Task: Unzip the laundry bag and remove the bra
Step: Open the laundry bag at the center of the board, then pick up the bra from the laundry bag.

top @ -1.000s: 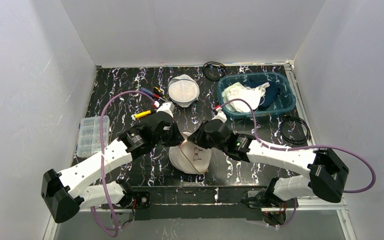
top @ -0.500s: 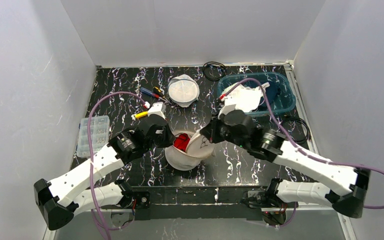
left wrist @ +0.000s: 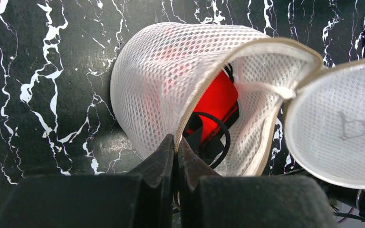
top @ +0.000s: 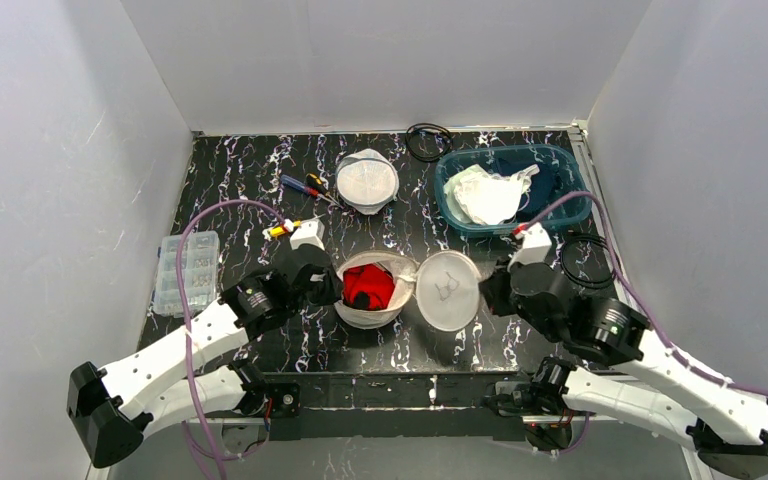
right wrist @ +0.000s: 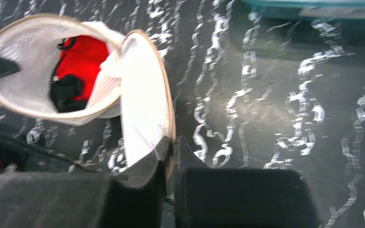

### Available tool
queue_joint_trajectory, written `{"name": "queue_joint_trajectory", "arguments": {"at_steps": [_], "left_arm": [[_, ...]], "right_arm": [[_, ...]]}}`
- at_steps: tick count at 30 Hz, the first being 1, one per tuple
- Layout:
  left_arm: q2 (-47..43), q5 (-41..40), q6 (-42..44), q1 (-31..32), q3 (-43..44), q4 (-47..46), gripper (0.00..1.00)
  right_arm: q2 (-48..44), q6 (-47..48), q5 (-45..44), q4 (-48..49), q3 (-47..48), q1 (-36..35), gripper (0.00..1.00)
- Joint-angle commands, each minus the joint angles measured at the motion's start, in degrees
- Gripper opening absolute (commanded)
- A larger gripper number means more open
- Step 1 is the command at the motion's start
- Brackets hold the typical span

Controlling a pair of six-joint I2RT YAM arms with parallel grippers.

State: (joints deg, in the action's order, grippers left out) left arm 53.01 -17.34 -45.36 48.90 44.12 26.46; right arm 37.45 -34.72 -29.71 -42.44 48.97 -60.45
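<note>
White mesh laundry bag (left wrist: 157,71) sits front-middle on the black marbled counter (top: 250,180), unzipped, mouth gaping, w/ its round flap (top: 447,290) swung out to the right and joined to the bag at one spot. Red bra (top: 368,285) w/ black straps is inside the bag, not out yet. Left jaws are pressed together on the bag's near-left rim; right jaws pinch the flap's edge. A 2nd mesh bag (top: 367,181) lies further back.
</note>
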Motion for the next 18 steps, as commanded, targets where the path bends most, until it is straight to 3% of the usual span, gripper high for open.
{"name": "queue_joint_trajectory", "arguments": {"at_steps": [1, 3, 6, 12, 18], "left_arm": [[-1.69, -0.44, -1.51, -0.20, -2.30, -1.58, 0.00], [-2.39, 0.05, -1.68, -0.17, -2.98, -1.81, 0.00], [-2.94, 0.64, -1.68, -0.14, -3.03, -1.51, 0.00], [-1.62, 2.31, -0.25, -0.20, -0.76, 1.95, 0.00], [-0.59, 1.33, 0.82, -0.19, 0.87, 7.42, 0.01]], "right_arm": [[-5.45, -8.08, -11.62, -5.77, -0.51, 0.13, 0.37], [-6.97, -6.50, -9.99, -3.77, -0.14, 0.15, 0.65], [-5.58, -2.30, -3.62, 1.50, 1.85, 0.13, 0.82], [4.76, 4.60, 18.78, 15.50, 5.46, 0.08, 0.78], [17.48, 5.55, 24.12, 28.46, 2.82, -1.98, 0.58]]}}
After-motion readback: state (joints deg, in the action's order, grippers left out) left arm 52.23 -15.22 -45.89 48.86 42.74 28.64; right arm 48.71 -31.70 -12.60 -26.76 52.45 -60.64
